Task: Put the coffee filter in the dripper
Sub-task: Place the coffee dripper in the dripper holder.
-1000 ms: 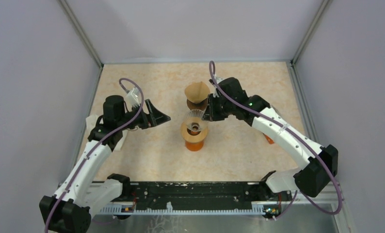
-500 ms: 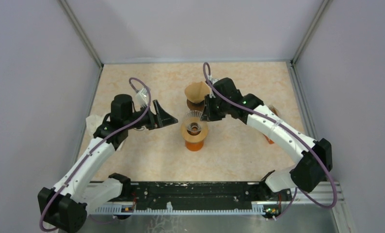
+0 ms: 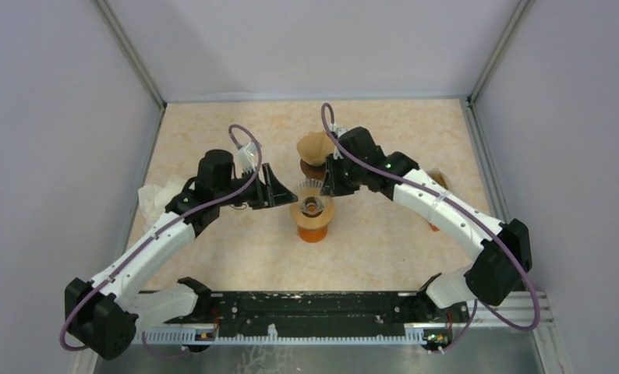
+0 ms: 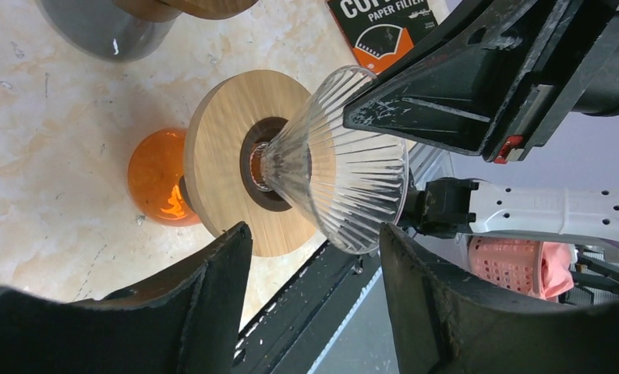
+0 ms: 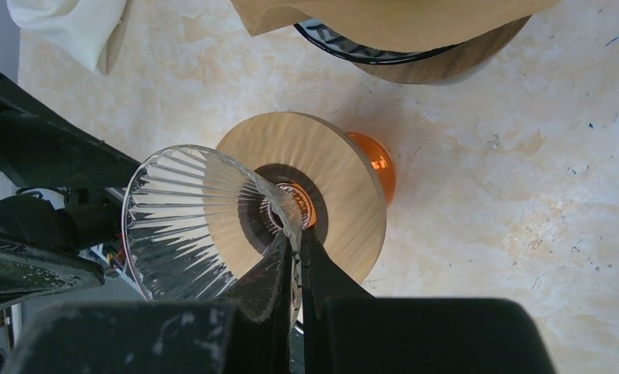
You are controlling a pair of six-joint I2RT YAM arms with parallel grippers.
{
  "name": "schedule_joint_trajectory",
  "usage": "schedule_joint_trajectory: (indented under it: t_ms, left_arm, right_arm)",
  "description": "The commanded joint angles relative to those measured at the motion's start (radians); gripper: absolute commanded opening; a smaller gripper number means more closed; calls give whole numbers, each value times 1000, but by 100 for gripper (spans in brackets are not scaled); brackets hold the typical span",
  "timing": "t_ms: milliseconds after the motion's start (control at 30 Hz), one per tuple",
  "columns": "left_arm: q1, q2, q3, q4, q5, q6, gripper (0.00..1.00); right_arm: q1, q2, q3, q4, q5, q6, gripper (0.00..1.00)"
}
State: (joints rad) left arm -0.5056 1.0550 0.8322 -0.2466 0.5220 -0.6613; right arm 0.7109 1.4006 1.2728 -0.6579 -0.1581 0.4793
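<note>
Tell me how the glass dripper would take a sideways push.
The glass dripper looks rigid and probably brittle: its ribbed wall looks thin. It stands tall on a narrow orange base, so a side push may tip it. The right end effector pinches only its rim, where smooth glass could slip.

A table (image 3: 240, 253) with a beige, marbled top is seen, closed in on three sides by plain, pale lilac-grey panels: a back wall (image 3: 314, 47), a left wall (image 3: 49, 156) and a right wall (image 3: 579, 156). Metal frame posts (image 3: 131, 54) are set at the two far corners. A black rail (image 3: 314, 305) is fixed along the near edge. Everything is lit softly and evenly, and only faint shadows are cast.
</note>
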Motion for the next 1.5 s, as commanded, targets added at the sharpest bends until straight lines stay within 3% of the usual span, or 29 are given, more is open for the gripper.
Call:
schedule_joint_trajectory:
  t_ms: [0, 600, 800, 1267, 1467]
  left_arm:
    - [-24, 26, 49, 27, -27, 12, 63]
    - [-51, 122, 70, -15, -67, 98, 41]
    - [-53, 147, 108, -53, -88, 128, 38]
    - [-54, 179, 134, -68, -122, 151, 31]
    - [-54, 189, 137, -79, -131, 155, 22]
  right_arm:
    - [12, 4, -7, 57, 23, -14, 0]
    - [14, 67, -15, -11, 65, -18, 0]
    - [15, 108, 39, -103, 75, -21, 0]
    - [15, 111, 54, -132, 98, -41, 0]
    - [24, 104, 46, -114, 101, -44, 0]
